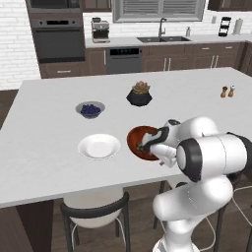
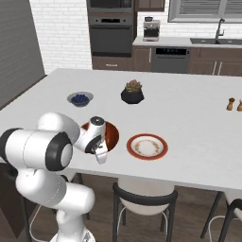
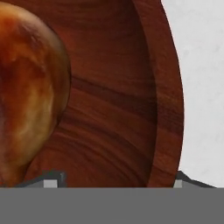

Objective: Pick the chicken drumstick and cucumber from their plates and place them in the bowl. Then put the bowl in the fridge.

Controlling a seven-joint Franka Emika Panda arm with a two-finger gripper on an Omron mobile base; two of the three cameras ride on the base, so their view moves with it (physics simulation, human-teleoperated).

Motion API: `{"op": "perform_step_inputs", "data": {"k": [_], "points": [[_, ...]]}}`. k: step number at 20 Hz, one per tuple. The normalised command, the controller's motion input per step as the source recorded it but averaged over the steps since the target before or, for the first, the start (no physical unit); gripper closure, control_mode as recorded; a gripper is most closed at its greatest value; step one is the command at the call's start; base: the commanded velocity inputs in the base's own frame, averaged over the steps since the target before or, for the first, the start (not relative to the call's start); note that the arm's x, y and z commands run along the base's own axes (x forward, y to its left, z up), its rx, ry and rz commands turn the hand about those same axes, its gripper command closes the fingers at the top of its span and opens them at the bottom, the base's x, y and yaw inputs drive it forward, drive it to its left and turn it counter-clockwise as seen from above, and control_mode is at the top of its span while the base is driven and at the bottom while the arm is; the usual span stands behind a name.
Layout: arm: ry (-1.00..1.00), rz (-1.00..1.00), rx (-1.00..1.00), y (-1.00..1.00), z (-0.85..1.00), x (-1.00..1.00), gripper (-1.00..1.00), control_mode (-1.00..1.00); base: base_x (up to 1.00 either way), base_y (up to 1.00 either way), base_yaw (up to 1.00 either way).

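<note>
Chicken drumstick (image 3: 30,96), inside wooden bowl (image 3: 131,87)

Bowl (image 1: 135,139): reddish-brown, wood-grained, upright near the tabletop's front edge. Chicken drumstick (image 3: 26,96): golden-brown, lying inside it. Plates: plain white (image 1: 99,146) and red-rimmed (image 2: 147,146), flanking the bowl.

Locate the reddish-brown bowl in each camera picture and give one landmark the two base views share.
Left base view: the bowl sits right of centre on the counter, right of the plain white plate, partly covered by the hand.
Right base view: the bowl sits left of centre, left of the red-rimmed plate.
Hand view: the bowl is seen close up, its rim at the right, the chicken drumstick inside at the left.
Shared landmark: the black faceted pot behind the bowl.
</note>
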Motion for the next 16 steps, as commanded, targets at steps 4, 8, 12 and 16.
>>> {"op": "perform_step_inputs", "data": {"k": [4,8,12,16], "points": [[0.00,-0.05,0.00,0.00,-0.03,0.09,1.00,-1.00,0.00,0.00,0.00],[0.00,-0.04,0.00,0.00,0.00,0.01,1.00,-1.00,0.00,0.00,0.00],[0.00,-0.03,0.01,0.00,0.00,0.00,1.00,-1.00,0.00,0.00,0.00],[-0.02,-0.01,0.04,-0.05,0.16,0.00,1.00,-1.00,0.00,0.00,0.00]]}}
